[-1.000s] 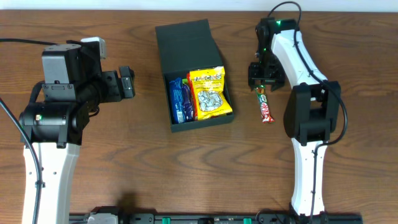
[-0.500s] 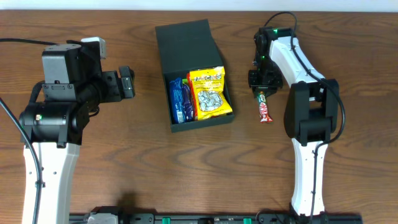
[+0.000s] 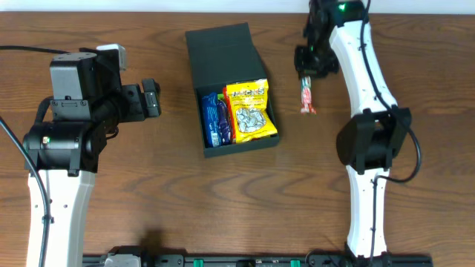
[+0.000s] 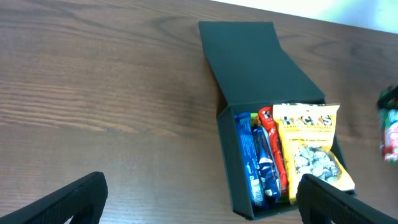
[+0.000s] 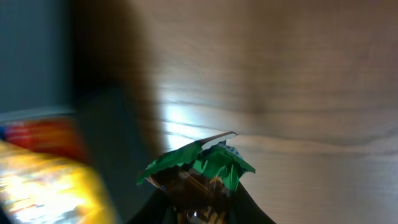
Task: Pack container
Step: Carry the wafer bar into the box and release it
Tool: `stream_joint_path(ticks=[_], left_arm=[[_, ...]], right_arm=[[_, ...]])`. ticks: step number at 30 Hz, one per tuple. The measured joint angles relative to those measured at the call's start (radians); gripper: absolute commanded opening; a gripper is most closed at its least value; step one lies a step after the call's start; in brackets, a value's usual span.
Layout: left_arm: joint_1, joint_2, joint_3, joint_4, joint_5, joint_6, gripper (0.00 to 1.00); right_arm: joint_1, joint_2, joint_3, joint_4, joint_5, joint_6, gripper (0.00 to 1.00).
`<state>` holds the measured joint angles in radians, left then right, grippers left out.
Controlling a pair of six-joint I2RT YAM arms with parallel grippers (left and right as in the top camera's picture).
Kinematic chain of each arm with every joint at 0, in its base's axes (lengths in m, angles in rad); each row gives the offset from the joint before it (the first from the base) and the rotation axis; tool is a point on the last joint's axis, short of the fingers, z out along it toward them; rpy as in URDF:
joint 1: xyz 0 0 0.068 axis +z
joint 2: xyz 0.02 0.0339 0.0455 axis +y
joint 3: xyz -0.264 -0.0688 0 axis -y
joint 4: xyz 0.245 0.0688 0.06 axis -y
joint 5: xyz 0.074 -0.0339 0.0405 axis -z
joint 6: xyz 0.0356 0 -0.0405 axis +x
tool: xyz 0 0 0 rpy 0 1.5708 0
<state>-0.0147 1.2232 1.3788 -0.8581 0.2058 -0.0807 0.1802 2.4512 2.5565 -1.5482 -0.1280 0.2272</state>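
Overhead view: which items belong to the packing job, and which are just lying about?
Job: container, with yellow snack bag and blue packet inside; candy bar held by the right gripper.
Bystanders: left gripper, open, off to the container's side; black cable at the table's left edge.

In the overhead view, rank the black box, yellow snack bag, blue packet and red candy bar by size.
1. black box
2. yellow snack bag
3. blue packet and red candy bar: too alike to rank.

Matte dark container (image 3: 220, 46) on the table (image 3: 148, 185), flap lid open, blue packets (image 3: 214, 119) and yellow packet (image 3: 250, 111) inside.
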Motion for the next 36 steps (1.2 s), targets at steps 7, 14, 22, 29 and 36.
stream_joint_path(ticks=[7,14,22,29,36], left_arm=[[0.0,0.0,0.0,0.0,0.0,0.0,0.98],[0.0,0.0,0.0,0.0,0.0,0.0,0.98],[0.0,0.0,0.0,-0.002,0.0,0.0,0.95],[0.0,0.0,0.0,-0.002,-0.001,-0.003,0.34],[0.0,0.058,-0.001,0.024,0.0,-0.031,0.06]], right_arm=[[0.151,-0.001,0.19,-0.033,-0.104,0.042,0.15],[0.372,-0.001,0.076,0.047,-0.146,0.072,0.16],[0.433,0.0,-0.025,0.122,-0.146,0.084,0.64],[0.396,0.0,0.027,0.11,-0.146,0.082,0.06],[0.233,0.0,0.242,-0.01,-0.13,0.085,0.01]])
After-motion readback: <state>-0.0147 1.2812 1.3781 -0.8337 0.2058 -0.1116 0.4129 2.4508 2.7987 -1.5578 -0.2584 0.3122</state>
